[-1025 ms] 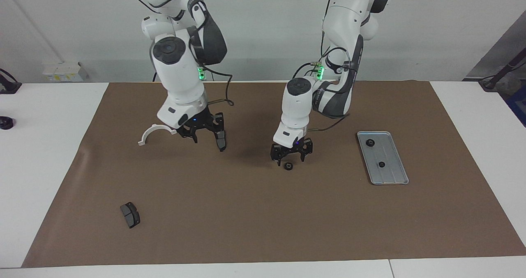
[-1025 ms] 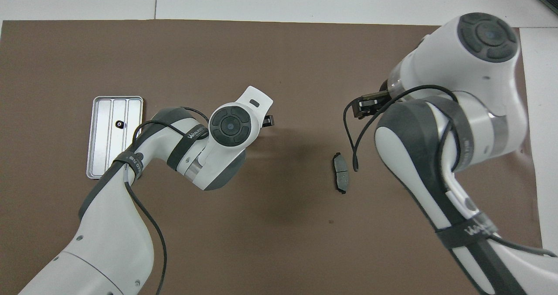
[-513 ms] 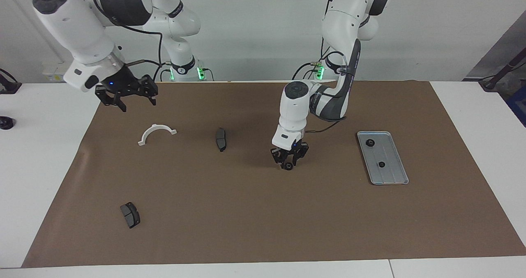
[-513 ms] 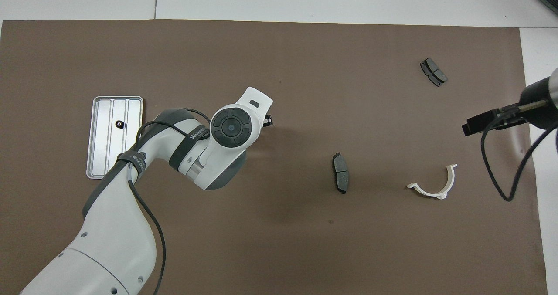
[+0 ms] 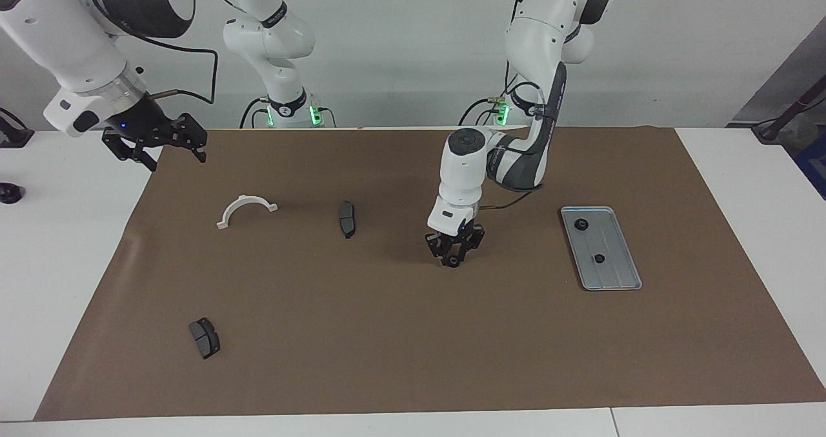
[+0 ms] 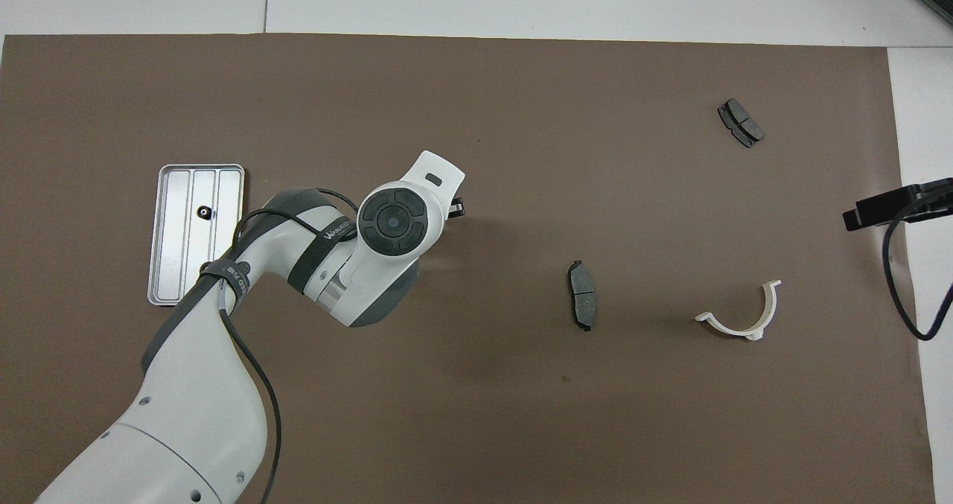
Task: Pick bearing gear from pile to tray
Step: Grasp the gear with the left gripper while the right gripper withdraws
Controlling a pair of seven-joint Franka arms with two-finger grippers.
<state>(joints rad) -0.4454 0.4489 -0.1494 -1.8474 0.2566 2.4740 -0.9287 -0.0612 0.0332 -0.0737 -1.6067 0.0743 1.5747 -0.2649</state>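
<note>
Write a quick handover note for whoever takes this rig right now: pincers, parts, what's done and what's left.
Left pincer: down at the mat mid-table, shut on a gear.
Right pincer: open, empty, raised over the mat's edge at its own end, waiting.
Tray: at the left arm's end, two gears in it.
Done: two gears delivered.
Left: carry this gear to the tray. Two brake pads and the white half-ring lie on the mat.

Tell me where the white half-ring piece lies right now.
In the facing view, the white half-ring piece lies on the brown mat toward the right arm's end, beside the farther brake pad.
</note>
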